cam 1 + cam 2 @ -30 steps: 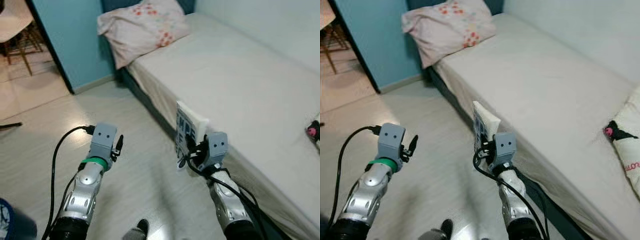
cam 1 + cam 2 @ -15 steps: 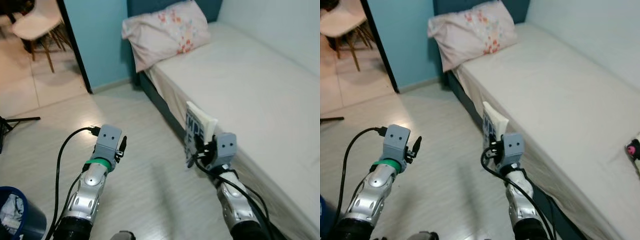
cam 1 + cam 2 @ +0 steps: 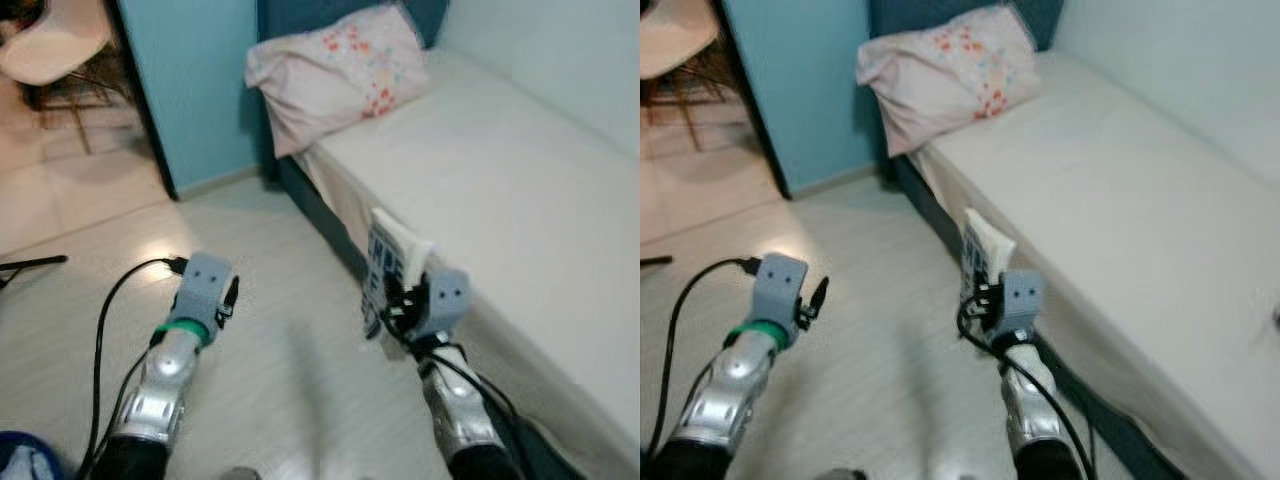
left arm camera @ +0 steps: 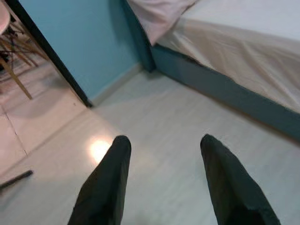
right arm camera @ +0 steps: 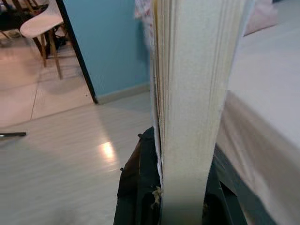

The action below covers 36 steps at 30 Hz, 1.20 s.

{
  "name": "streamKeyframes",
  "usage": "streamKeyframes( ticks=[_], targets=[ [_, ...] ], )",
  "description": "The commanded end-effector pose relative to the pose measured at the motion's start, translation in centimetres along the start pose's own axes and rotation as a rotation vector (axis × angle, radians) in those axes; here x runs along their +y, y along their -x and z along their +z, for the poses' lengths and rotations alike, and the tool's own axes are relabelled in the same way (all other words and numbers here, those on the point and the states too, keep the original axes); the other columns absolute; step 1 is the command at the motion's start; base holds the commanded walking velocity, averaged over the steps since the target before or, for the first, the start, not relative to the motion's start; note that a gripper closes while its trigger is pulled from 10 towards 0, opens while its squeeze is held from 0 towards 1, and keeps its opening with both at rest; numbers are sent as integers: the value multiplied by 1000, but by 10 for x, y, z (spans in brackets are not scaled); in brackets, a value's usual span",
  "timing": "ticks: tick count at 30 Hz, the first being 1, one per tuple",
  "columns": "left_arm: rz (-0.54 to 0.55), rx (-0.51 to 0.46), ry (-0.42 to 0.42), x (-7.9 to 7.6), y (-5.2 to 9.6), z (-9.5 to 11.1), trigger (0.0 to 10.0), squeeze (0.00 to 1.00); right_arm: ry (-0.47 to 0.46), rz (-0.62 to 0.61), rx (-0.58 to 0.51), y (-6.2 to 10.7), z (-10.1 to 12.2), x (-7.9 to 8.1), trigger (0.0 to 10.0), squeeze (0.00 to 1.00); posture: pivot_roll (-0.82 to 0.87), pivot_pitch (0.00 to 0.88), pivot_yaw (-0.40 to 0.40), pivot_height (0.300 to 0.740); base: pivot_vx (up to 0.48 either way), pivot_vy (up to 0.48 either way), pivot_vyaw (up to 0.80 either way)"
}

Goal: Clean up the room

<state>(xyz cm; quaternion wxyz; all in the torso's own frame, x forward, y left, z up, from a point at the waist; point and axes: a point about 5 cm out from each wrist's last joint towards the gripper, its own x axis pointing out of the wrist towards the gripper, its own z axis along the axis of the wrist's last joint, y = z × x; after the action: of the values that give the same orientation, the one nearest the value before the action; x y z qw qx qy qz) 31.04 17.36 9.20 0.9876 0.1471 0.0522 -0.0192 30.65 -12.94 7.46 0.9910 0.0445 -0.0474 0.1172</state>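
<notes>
Book (image 3: 385, 270) is clamped upright in our right gripper (image 3: 398, 300), beside the long edge of the bed (image 3: 520, 200) above the floor (image 3: 280, 300). Head views: since a second ago the frame has swung toward the pillow (image 3: 335, 70) and doorway, so we judge ourselves turning, the book carried along. Left wrist view: our left gripper (image 4: 161, 183) hangs wide and empty. Right wrist view: page edges (image 5: 187, 93) sit between the fingers; a place for it remains to be found.
</notes>
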Motion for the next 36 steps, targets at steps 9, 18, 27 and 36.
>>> streamKeyframes(
  ticks=[9, 18, 27, 36],
  targets=[
    [-81, -30, 23, -15, 2, 4, 10000, 0, 15, -53, -8, 4, 1, -14, 10000, 0, 49, 60, 16, 740, 220, 54, -394],
    [-146, -32, 46, -28, 5, 5, 10000, 0, 11, -47, -7, 3, 1, -12, 10000, 0, 49, 59, 17, 740, 0, 0, 0],
    [-157, -70, 55, -29, 2, 11, 10000, 0, 7, -44, -5, 3, 0, -11, 10000, 0, 49, 59, 16, 740, 0, 0, 0],
    [-150, -78, 61, -29, 1, 13, 10000, 0, 6, -42, -7, 2, 1, -10, 10000, 0, 48, 60, 17, 740, 291, -154, 0]
  ],
)
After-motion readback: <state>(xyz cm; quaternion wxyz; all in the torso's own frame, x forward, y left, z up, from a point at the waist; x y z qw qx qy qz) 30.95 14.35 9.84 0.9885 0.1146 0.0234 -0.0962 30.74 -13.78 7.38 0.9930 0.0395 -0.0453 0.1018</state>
